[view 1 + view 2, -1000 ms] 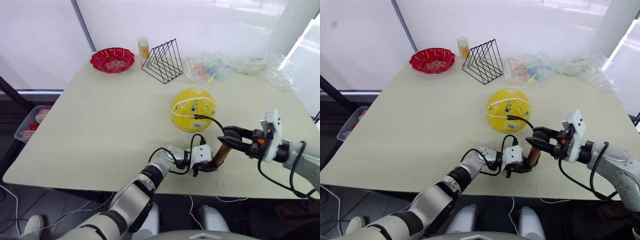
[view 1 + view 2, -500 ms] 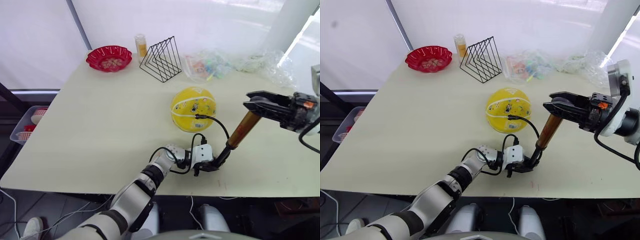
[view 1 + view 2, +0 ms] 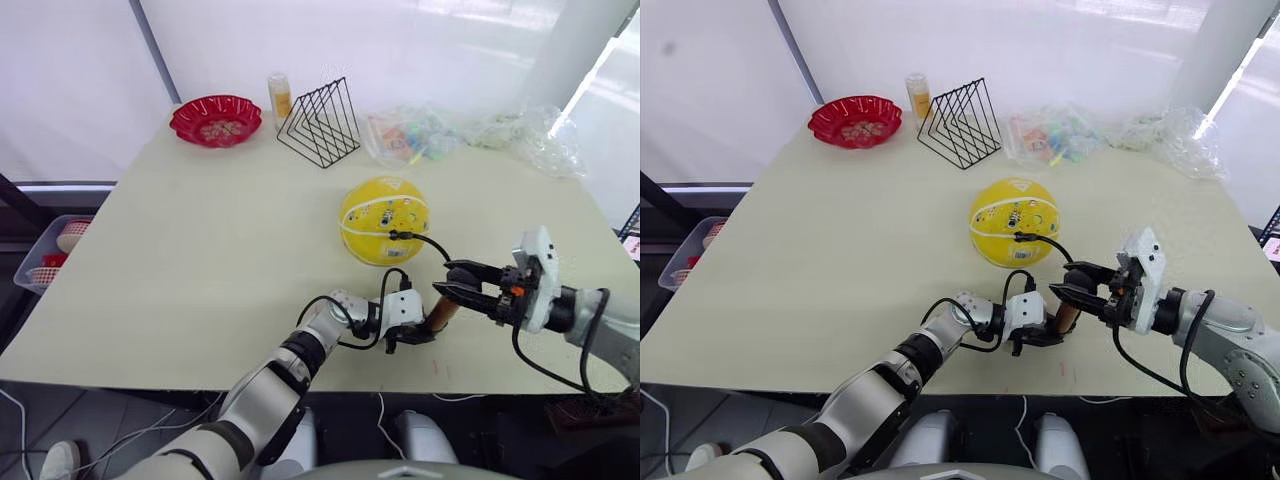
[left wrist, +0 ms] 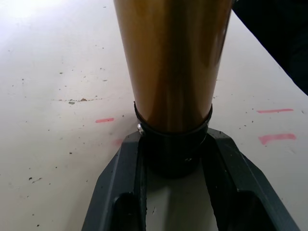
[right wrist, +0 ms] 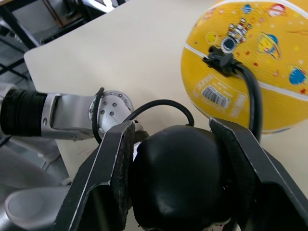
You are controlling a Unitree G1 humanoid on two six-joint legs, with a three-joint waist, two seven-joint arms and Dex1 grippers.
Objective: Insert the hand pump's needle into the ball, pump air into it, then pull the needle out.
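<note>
Behind the pale table (image 3: 200, 250) there is a bright white curtain, and at the far edge of the table stand a red scalloped bowl (image 3: 215, 118), a small yellow bottle (image 3: 279, 96), a black wire rack (image 3: 321, 122) and some crumpled clear plastic bags (image 3: 470, 135). At the robot's left side is a clear bin (image 3: 55, 250).

Near the middle of the table, a little toward the front, rests the ball (image 3: 385, 219), yellow with white seam lines and small coloured prints. The needle (image 5: 222, 61) is pushed into the side of the ball which faces the robot; only its black angled connector is visible against the rubber, and the thin black hose (image 3: 430, 244) curves from it down to the pump.

The hand pump (image 3: 441, 313) is held up at a tilt near the front edge of the table, between the two grippers, its orange-gold barrel short between the black ends. The left gripper (image 3: 412, 331) pinches the black bottom cap of the pump; in the left wrist view one dark finger (image 4: 118, 192) sits on each side of this cap and touches it. The right gripper (image 3: 458, 283) comes from the right side and its two fingers close around the round black handle (image 5: 178, 180) at the other end of the pump, one finger on each side of it
</note>
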